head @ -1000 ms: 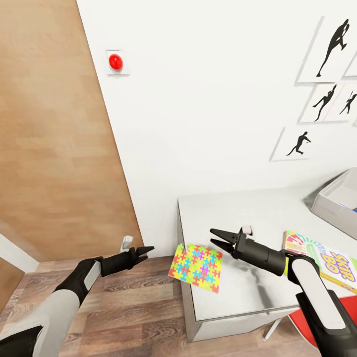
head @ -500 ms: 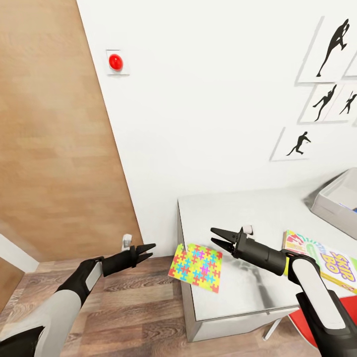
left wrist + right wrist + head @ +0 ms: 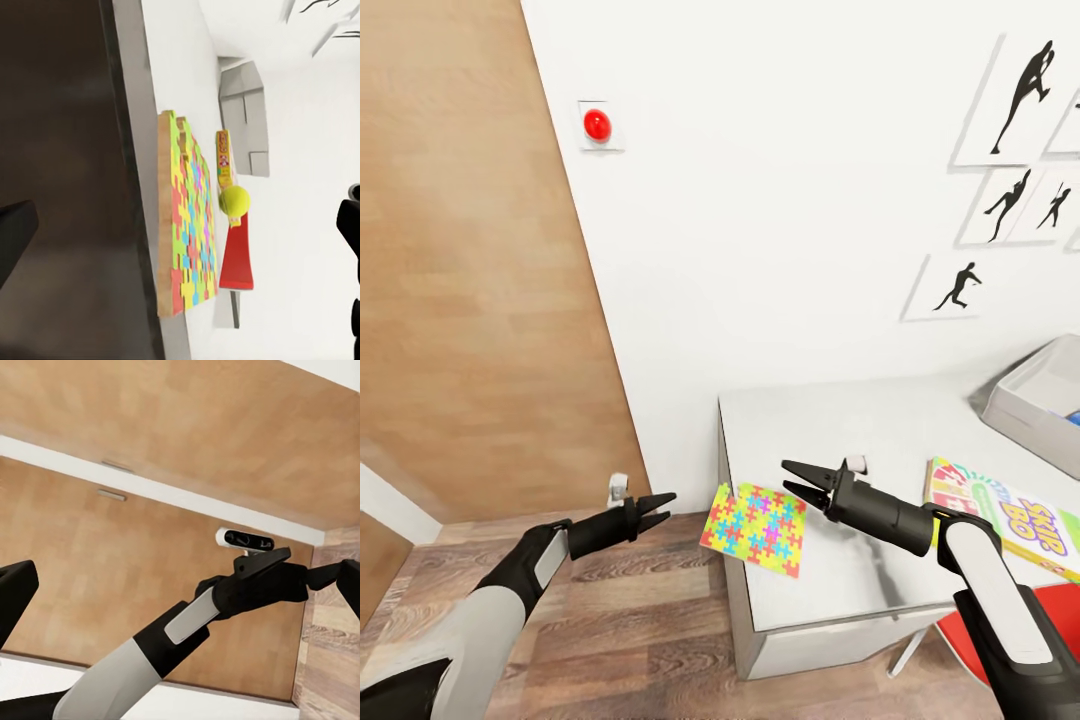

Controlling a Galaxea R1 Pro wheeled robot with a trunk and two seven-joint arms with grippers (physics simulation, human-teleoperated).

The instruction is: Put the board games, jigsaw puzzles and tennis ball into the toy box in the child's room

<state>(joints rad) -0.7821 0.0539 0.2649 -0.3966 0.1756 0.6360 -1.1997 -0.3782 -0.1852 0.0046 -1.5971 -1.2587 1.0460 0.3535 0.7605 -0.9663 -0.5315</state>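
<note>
the black left gripper (image 3: 660, 503) hangs over the wood-plank floor (image 3: 630, 640) with fingers slightly apart, empty. the black right gripper (image 3: 797, 480) hovers spread above the pale grey-white desk (image 3: 880, 430), beside the thin multicoloured jigsaw puzzle slab (image 3: 757, 525) overhanging the desk's edge. farther right lies the white-green-red skip-bo carton (image 3: 1010, 520), then the shallow pale grey toy box (image 3: 1020, 395). in the left wrist view, a small yellow-green tennis ball (image 3: 234, 200) sits beyond the puzzle.

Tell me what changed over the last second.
Mostly the camera shifted slightly, so the whole scene slid. The left tool crept a little toward the jigsaw puzzle, which overhangs the table edge as before. Right tool open and empty as before; nothing grasped or released.
</note>
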